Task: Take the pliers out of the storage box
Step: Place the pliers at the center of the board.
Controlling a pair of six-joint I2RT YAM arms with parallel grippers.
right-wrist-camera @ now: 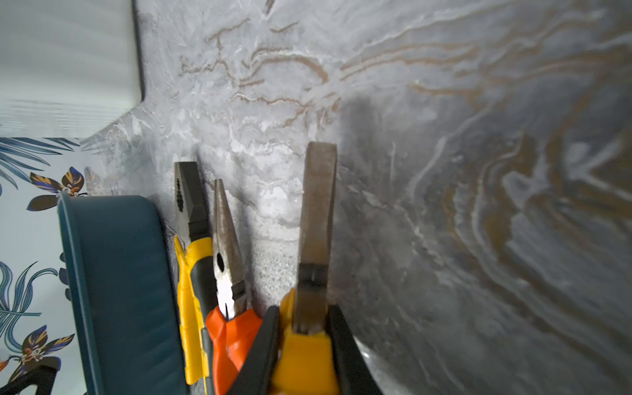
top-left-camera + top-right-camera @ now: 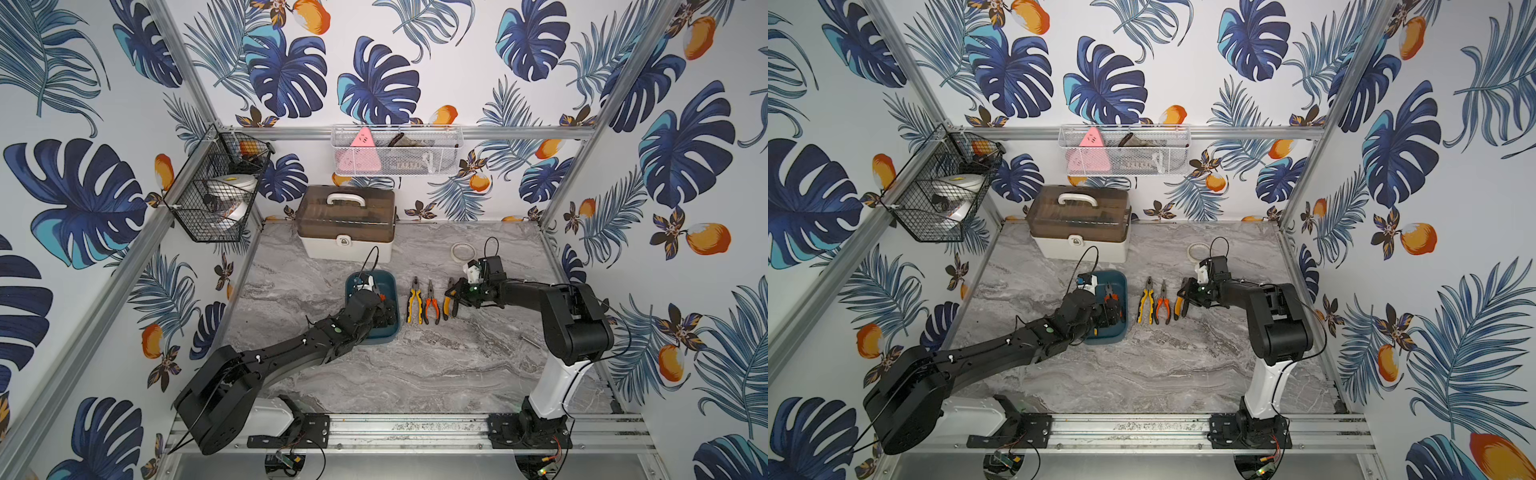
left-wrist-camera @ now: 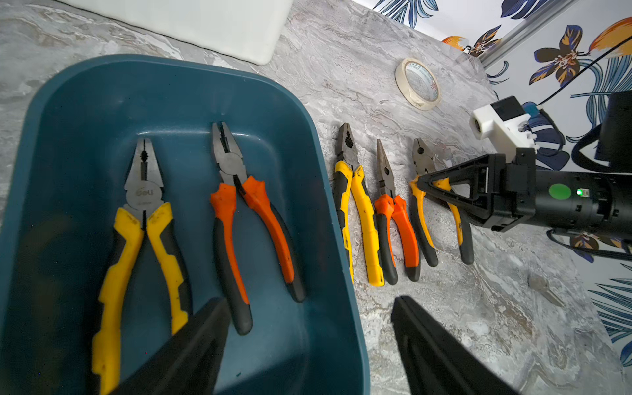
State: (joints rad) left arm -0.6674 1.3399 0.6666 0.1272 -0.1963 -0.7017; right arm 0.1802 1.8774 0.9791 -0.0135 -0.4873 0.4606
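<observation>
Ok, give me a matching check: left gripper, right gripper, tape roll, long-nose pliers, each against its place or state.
1 left gripper
2 right gripper
3 masking tape roll
4 long-nose pliers

A in the row beside the teal tray
B open, over that tray
C shut on yellow-handled pliers
D lying flat, apart from everything else

Pairs: 1-B, 2-C, 3-D, 4-A
</observation>
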